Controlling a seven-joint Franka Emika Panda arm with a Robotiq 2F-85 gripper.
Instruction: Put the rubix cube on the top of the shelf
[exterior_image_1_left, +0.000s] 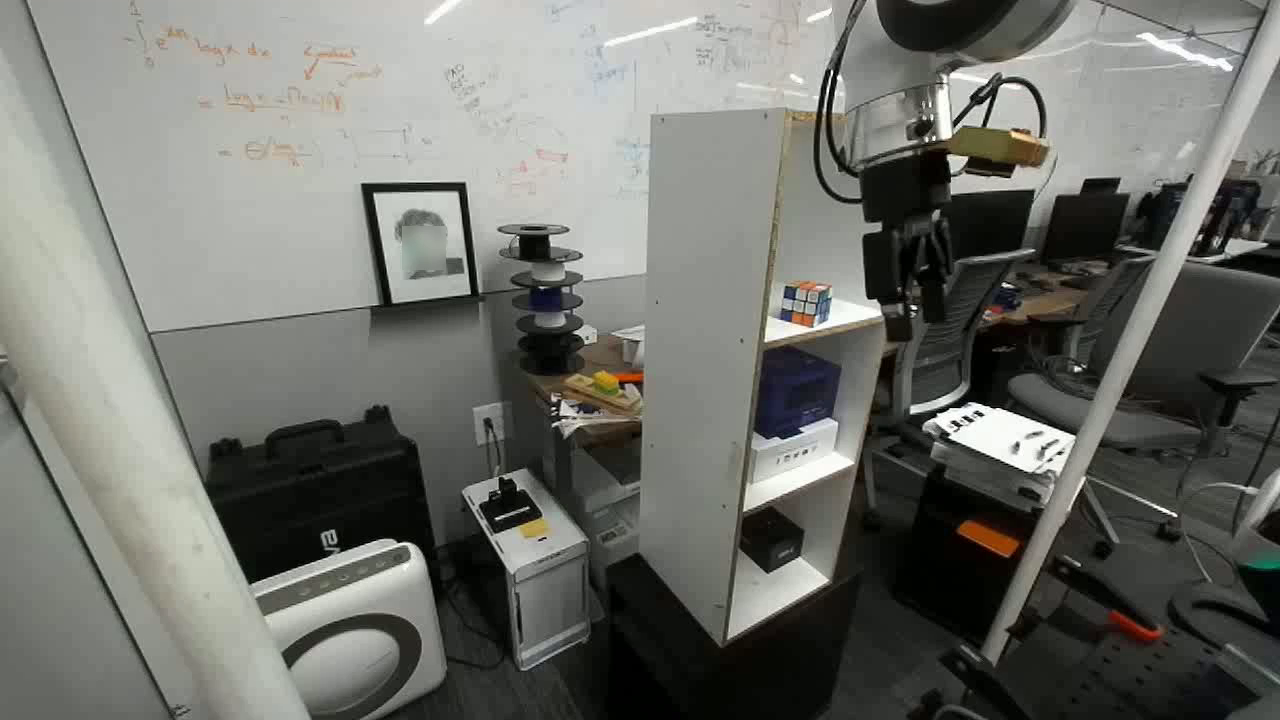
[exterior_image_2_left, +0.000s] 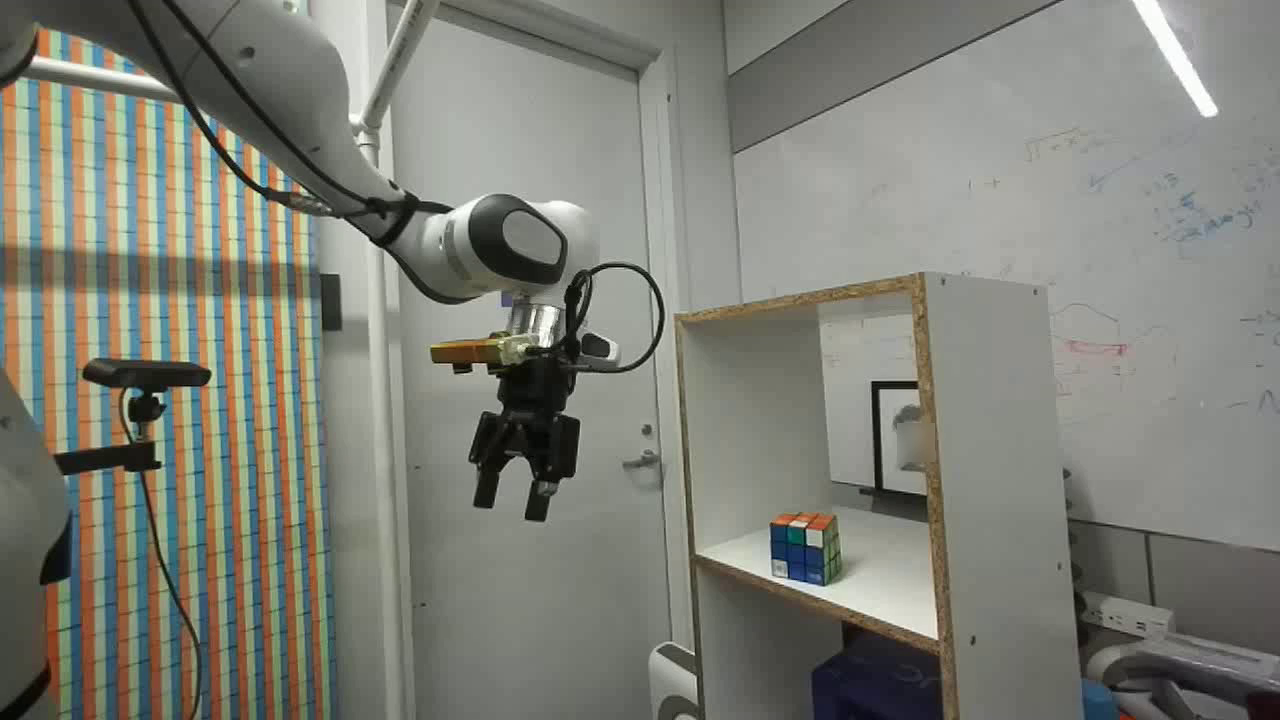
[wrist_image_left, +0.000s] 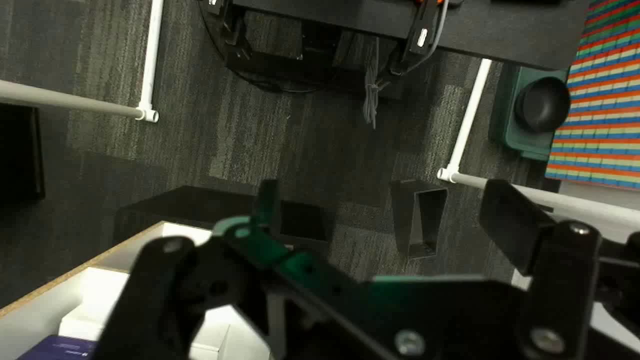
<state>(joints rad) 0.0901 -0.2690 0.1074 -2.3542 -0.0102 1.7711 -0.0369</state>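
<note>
The rubix cube (exterior_image_1_left: 806, 303) sits upright on the floor of the top compartment of the white open-fronted shelf (exterior_image_1_left: 710, 350). In an exterior view the cube (exterior_image_2_left: 804, 548) shows blue, orange, white and green faces near the front edge of that shelf (exterior_image_2_left: 1000, 450). My gripper (exterior_image_1_left: 917, 315) hangs fingers down in the air in front of the shelf's open side, apart from the cube. It is open and empty in an exterior view (exterior_image_2_left: 511, 498) and in the wrist view (wrist_image_left: 382, 205). Part of the shelf (wrist_image_left: 45, 305) shows at the wrist view's lower left; the cube is out of that view.
A dark blue-purple box (exterior_image_1_left: 797, 390) lies on a white box (exterior_image_1_left: 795, 455) in the middle compartment. A black box (exterior_image_1_left: 772, 540) is in the bottom one. The shelf stands on a black base (exterior_image_1_left: 735, 650). A white pole (exterior_image_1_left: 1130, 320) and chairs (exterior_image_1_left: 965, 330) stand nearby.
</note>
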